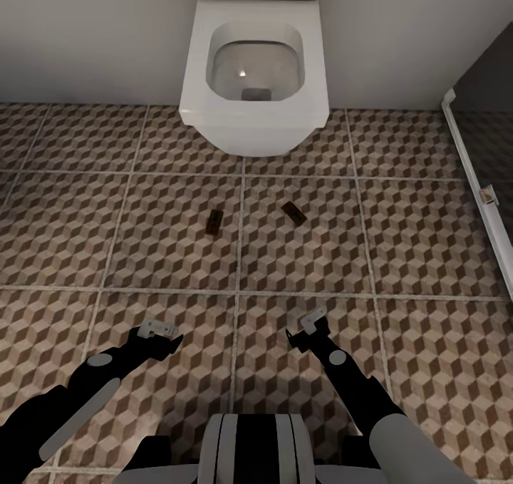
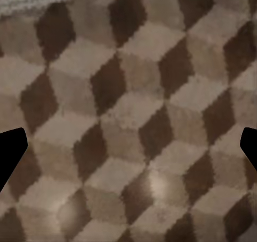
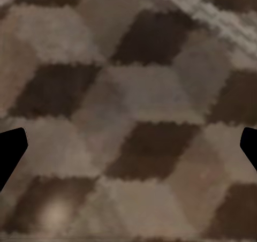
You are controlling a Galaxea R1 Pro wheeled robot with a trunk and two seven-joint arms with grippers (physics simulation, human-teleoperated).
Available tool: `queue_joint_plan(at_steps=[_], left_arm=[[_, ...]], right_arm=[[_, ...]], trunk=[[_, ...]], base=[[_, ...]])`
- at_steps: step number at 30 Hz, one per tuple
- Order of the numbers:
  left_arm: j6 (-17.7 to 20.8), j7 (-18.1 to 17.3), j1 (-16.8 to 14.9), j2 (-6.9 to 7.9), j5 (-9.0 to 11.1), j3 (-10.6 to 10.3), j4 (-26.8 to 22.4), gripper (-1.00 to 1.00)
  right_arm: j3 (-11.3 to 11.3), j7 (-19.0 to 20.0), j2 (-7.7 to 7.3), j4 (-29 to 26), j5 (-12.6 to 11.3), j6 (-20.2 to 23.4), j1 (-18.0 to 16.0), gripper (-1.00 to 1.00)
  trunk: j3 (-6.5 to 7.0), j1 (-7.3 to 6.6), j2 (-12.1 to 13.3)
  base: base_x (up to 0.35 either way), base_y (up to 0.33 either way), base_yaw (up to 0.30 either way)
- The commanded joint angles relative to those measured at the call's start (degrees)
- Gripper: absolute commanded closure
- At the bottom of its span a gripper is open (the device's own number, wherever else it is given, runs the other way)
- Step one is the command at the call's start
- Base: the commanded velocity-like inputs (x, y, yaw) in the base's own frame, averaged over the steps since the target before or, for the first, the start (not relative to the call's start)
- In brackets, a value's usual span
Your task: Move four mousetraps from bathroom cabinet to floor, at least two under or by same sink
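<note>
Two mousetraps lie flat on the bathroom floor [image 1: 399, 256] in front of the toilet. One small dark brown board [image 1: 213, 222] is left of a grout line, the other [image 1: 293, 212] to its right. My left gripper [image 1: 162, 334] hovers low over the tiles, well short of them, open and empty. My right gripper [image 1: 306, 331] is also open and empty. In both wrist views the black fingertips [image 2: 12, 151] [image 3: 12, 151] stand far apart over bare cube-pattern tile. The cabinet and the bathroom sink are out of view.
A white toilet [image 1: 253, 78] stands against the grey wall straight ahead, just beyond the mousetraps. A white frame rail [image 1: 479, 192] with a dark panel behind it runs along the right edge. Cube-pattern tiles stretch to left and right.
</note>
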Motion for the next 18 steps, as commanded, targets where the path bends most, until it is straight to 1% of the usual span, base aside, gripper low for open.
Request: queue_joint_plan(at_steps=[1, 14, 18], left_arm=[[0.1, 0.6, -0.1, 0.05, 0.6, -0.2, -0.1, -1.00], [0.2, 0.6, -0.1, -0.08, 0.6, -0.2, 0.0, -1.00], [0.2, 0.6, -0.1, -0.08, 0.6, -0.2, 0.0, -1.00]], right_arm=[[-0.1, 0.2, 0.02, 0.0, 0.6, 0.0, 0.0, -1.00], [-0.1, 0.2, -0.06, -0.1, 0.6, 0.0, 0.0, -1.00], [-0.1, 0.2, -0.07, -0.1, 0.6, 0.0, 0.0, -1.00]], trunk=[[-0.03, -0.01, 0.0], [-0.03, -0.01, 0.0], [0.86, -0.11, 0.0]], base=[[-0.019, 0.000, 0.000], [-0.005, 0.000, 0.000], [0.000, 0.000, 0.000]])
